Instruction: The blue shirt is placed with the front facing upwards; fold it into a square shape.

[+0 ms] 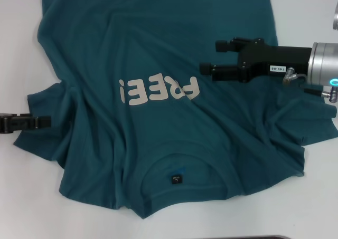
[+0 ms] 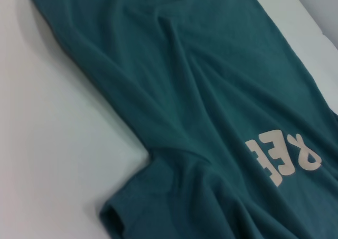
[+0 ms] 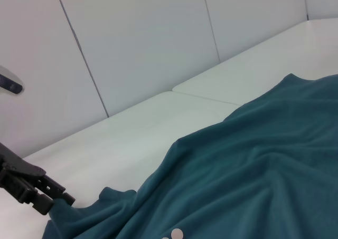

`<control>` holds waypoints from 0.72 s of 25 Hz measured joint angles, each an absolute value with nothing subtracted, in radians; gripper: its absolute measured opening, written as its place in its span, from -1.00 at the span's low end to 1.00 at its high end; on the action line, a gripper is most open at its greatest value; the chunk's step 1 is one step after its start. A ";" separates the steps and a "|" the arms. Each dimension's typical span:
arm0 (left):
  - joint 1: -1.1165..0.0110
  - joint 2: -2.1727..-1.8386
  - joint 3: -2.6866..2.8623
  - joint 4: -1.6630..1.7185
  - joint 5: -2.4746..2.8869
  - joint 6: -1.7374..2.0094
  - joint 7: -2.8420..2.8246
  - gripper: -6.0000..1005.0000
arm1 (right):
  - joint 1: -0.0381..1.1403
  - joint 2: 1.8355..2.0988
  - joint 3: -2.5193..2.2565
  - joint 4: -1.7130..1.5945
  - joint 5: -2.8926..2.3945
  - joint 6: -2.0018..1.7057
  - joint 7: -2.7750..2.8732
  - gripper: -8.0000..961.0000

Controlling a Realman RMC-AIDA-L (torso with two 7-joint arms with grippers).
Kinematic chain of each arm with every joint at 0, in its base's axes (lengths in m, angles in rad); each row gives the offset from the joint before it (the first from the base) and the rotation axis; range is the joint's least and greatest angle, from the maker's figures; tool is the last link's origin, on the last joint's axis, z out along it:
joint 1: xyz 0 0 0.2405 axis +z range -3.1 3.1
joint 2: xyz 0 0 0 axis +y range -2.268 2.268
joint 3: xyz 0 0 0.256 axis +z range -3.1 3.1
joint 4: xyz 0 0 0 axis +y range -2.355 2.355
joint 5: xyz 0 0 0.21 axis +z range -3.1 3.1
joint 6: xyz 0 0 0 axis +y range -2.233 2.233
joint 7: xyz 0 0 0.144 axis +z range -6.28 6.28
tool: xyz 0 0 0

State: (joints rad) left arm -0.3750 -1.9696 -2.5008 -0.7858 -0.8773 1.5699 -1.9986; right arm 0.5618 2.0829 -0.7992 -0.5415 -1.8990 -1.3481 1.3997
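Note:
The blue shirt (image 1: 158, 49) lies front up and wrinkled on the white table (image 1: 21, 49), with its collar (image 1: 179, 191) and black neck label (image 1: 175, 179) toward me. The white "FREE!" lettering (image 1: 158, 96) reads upside down. My right gripper (image 1: 214, 57) is open and hovers over the shirt's right side, beside the lettering, holding nothing. My left gripper (image 1: 31, 124) sits at the edge of the left sleeve (image 1: 47, 141). The left wrist view shows the shirt body (image 2: 211, 91), the lettering (image 2: 282, 157) and the sleeve opening (image 2: 119, 220). The right wrist view shows the shirt (image 3: 253, 170) and the left gripper (image 3: 37, 191) far off.
Bare white table surrounds the shirt on the left (image 2: 53, 144) and far right (image 1: 301, 17). White wall panels (image 3: 132, 38) stand behind the table. The right sleeve (image 1: 311, 125) bunches under my right arm.

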 joint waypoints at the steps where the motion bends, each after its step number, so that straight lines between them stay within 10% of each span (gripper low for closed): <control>1: -0.376 -1.969 -2.501 -0.796 -0.875 1.579 -1.999 0.62 | 0.562 2.083 -0.799 -0.541 -1.899 -1.349 1.400 0.90; 18: -0.344 -1.981 -2.517 -0.903 -0.849 1.602 -2.023 0.56 | 0.561 2.084 -0.799 -0.542 -1.895 -1.344 1.400 0.90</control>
